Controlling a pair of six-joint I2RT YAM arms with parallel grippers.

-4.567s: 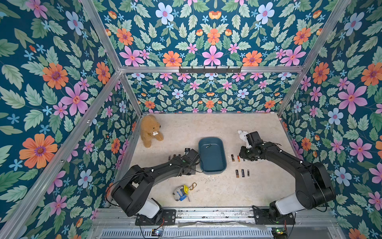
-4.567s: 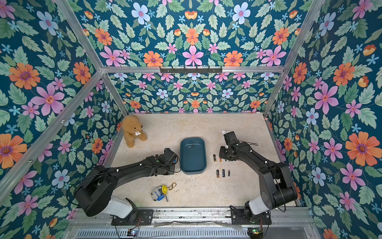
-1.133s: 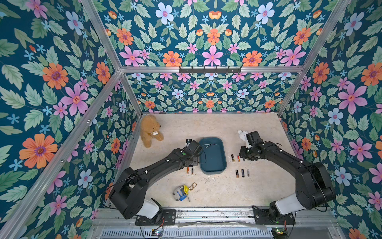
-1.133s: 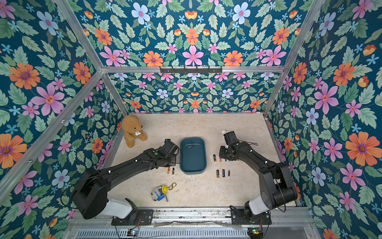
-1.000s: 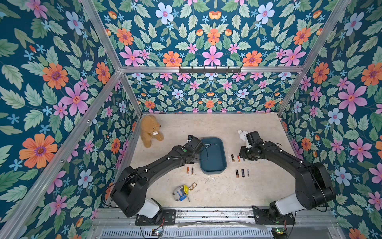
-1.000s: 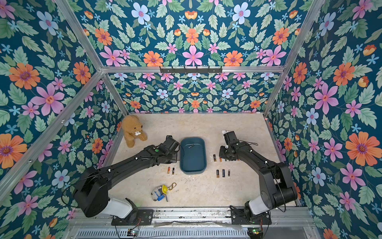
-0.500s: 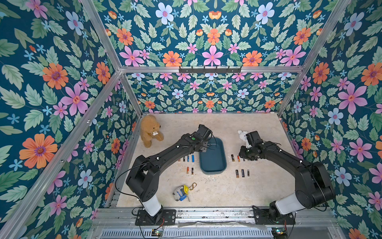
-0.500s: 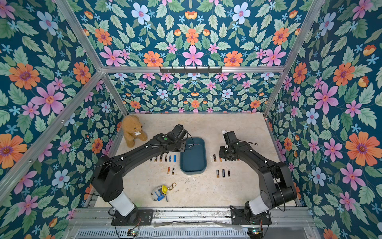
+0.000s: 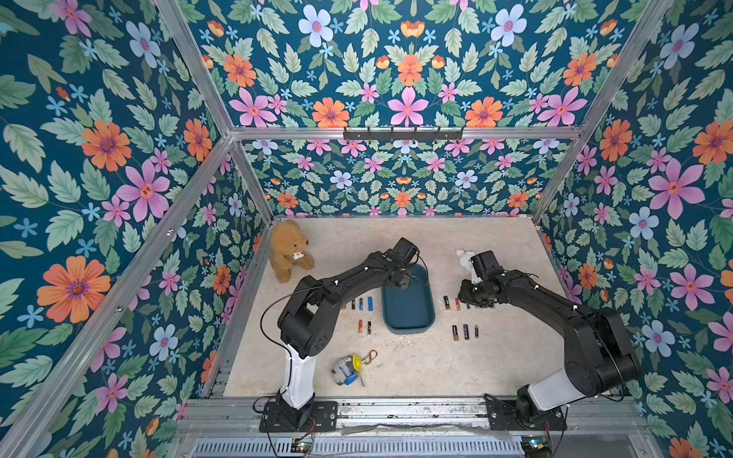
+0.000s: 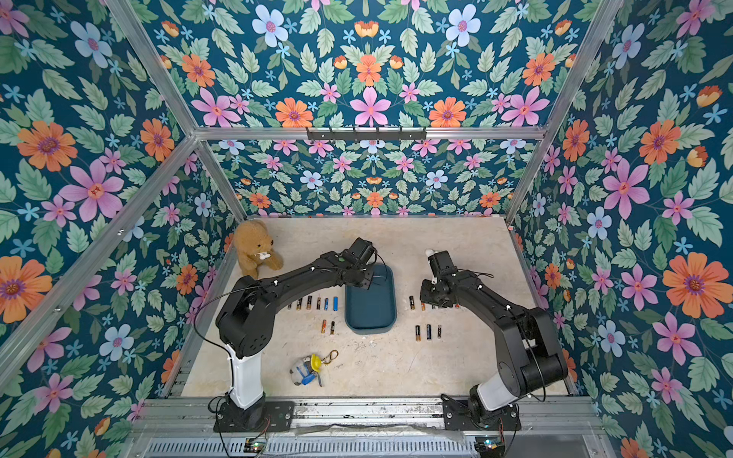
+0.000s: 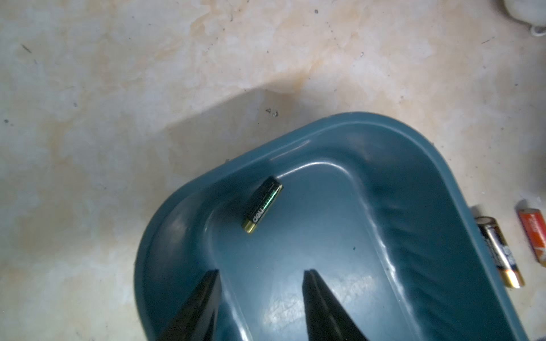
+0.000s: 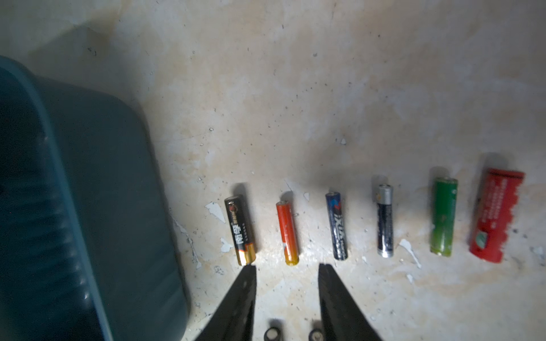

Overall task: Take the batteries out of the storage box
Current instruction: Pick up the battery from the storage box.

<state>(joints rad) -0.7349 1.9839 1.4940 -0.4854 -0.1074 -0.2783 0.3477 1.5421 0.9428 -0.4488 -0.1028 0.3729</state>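
Storage box (image 9: 408, 311) sits on scuffed beige tabletop (image 9: 416, 368) between floral walls (image 9: 396, 178).

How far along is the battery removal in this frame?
Done: batteries lie in rows on the table on both sides of the storage box. In hand: the left gripper, fingers open and empty, hovers over the box near a black-and-green battery, the only one visible inside. The right gripper is open and empty above a row. Left: lifting that last battery out.
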